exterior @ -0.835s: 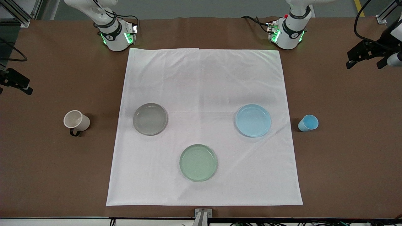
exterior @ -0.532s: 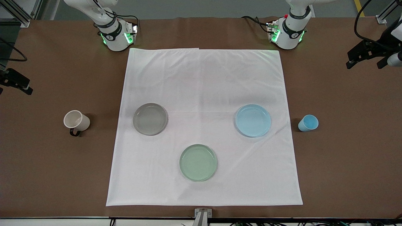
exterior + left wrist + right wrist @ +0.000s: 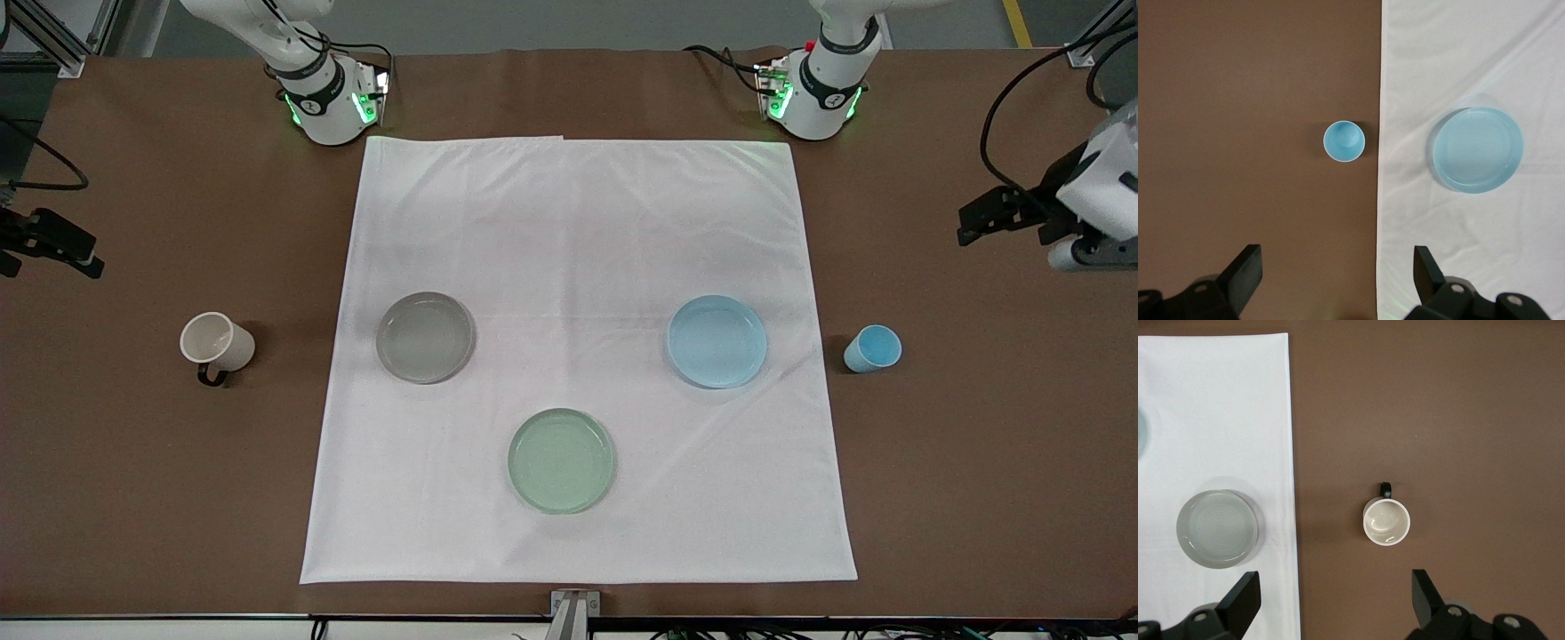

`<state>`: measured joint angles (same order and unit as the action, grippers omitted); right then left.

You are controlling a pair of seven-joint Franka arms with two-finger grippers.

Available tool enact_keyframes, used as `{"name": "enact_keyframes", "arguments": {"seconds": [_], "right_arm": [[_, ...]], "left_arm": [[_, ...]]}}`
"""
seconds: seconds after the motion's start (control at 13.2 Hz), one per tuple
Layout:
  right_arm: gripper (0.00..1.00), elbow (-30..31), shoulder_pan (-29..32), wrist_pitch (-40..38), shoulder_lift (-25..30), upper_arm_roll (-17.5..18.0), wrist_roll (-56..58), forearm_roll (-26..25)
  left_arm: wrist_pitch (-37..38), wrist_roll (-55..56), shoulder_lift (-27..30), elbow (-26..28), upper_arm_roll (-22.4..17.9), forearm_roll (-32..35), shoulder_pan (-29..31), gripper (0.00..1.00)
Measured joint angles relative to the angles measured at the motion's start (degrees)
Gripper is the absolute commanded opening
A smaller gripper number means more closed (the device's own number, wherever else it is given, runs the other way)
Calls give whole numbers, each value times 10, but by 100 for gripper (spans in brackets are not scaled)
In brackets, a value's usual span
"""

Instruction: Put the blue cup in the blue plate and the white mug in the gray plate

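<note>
The blue cup (image 3: 872, 348) stands upright on the brown table at the left arm's end, just off the white cloth, beside the blue plate (image 3: 717, 341). The white mug (image 3: 217, 344) stands at the right arm's end, its handle toward the front camera, off the cloth from the gray plate (image 3: 425, 337). My left gripper (image 3: 1013, 222) hangs open and empty over bare table near the cup (image 3: 1344, 141); the blue plate (image 3: 1478, 150) shows too. My right gripper (image 3: 62, 244) hangs open and empty over bare table near the mug (image 3: 1387, 522) and gray plate (image 3: 1217, 528).
A pale green plate (image 3: 561, 460) lies on the white cloth (image 3: 578, 222), nearer the front camera than the other two plates. All three plates are empty. The arm bases stand along the table's edge farthest from the front camera.
The left gripper has come in from the table's end toward the blue cup. The right gripper has shifted slightly toward the mug. Cups and plates have not moved.
</note>
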<state>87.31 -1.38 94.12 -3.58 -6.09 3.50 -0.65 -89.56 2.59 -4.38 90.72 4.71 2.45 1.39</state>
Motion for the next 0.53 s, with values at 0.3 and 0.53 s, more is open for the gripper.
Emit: {"name": "enact_keyframes", "arguments": {"seconds": [0.3,0.53], "right_arm": [[100,6,9,2,-81,-5,0,-2],[100,13,39,66,-170,-6,42,-1]], "left_arm": [[-140,0,-36,107,-1,2,37,100],[-261,0,-44,202,-1,3,52,100]]}}
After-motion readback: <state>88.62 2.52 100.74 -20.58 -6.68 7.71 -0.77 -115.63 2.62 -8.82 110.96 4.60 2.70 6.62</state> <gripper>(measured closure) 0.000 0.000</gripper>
